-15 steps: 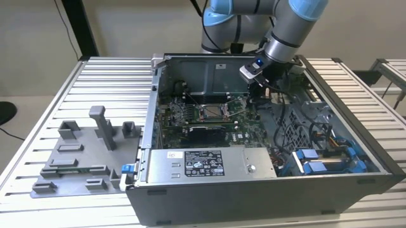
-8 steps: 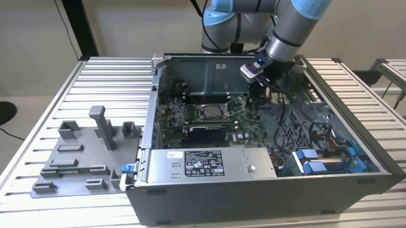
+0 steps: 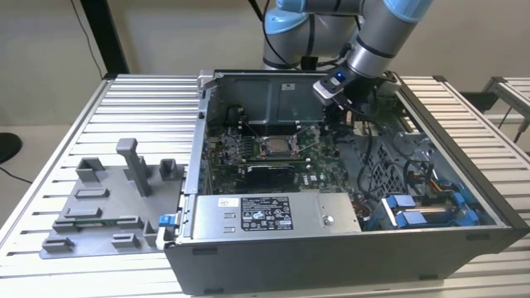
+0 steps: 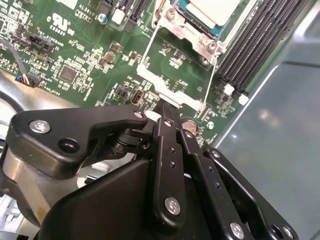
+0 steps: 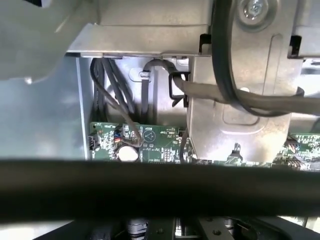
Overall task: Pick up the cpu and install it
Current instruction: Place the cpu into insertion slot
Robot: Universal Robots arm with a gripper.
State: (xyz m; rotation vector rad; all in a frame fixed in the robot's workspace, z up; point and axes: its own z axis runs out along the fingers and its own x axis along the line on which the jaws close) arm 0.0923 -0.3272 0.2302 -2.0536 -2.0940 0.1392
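In the exterior view, the cpu (image 3: 272, 146) sat in its socket inside the computer case (image 3: 331, 264) on the desk (image 3: 149, 93), so the tool (image 3: 349, 115) beside it carried nothing. The second wrist view added detail: the tool (image 4: 167, 109), apparently closed, was at the raised socket frame (image 4: 172, 92) near the cpu (image 4: 212, 10), probably to work it. The first wrist view showed cables (image 5: 220, 75) on the case wall.

an open dark grey computer case (image 3: 331, 261) lies on a slatted aluminium table (image 3: 149, 99), with a grey plastic tray (image 3: 93, 214) of upright posts just beside the case on the exterior view's left. inside the case a green motherboard (image 3: 236, 152) covers the floor, a silver power supply (image 3: 273, 214) with a white label lines the near wall, and blue drive brackets (image 3: 414, 214) sit beside that supply. in the first wrist view black cables (image 5: 107, 85) hang down the case's inner wall.
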